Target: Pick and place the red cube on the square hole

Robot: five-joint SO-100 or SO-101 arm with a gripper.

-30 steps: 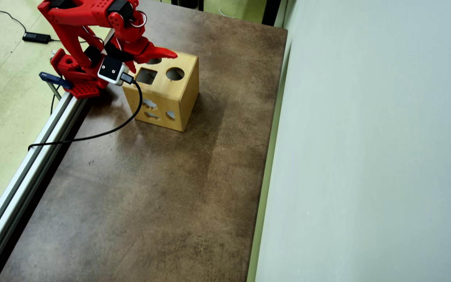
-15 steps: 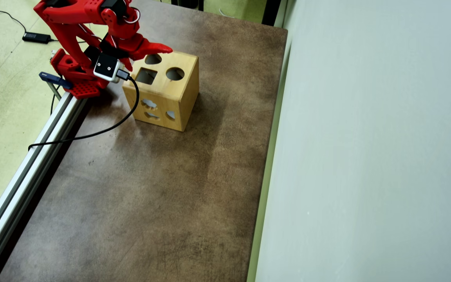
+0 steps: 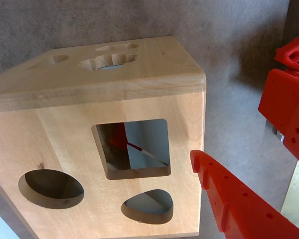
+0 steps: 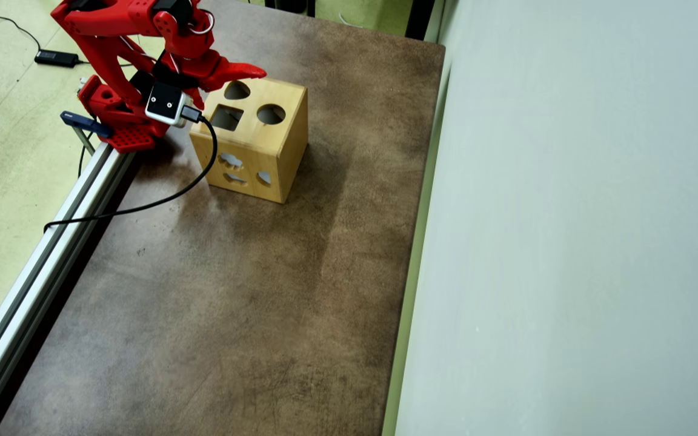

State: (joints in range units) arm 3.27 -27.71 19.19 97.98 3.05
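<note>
Through the square hole [image 3: 134,144] we saw a patch of red [image 3: 118,137] inside the wooden box [image 3: 65,134], possibly the red cube, though we could not be sure. In the overhead view the square hole [image 4: 226,117] sat in the box's top face [image 4: 276,136], beside the round hole [image 4: 271,114] and the heart-shaped hole [image 4: 237,91]. The gripper [image 4: 246,72] hung above the box's far edge, past the heart-shaped hole, gripping nothing; its jaws stood wide open. The box stood on the brown table [image 4: 234,290].
</note>
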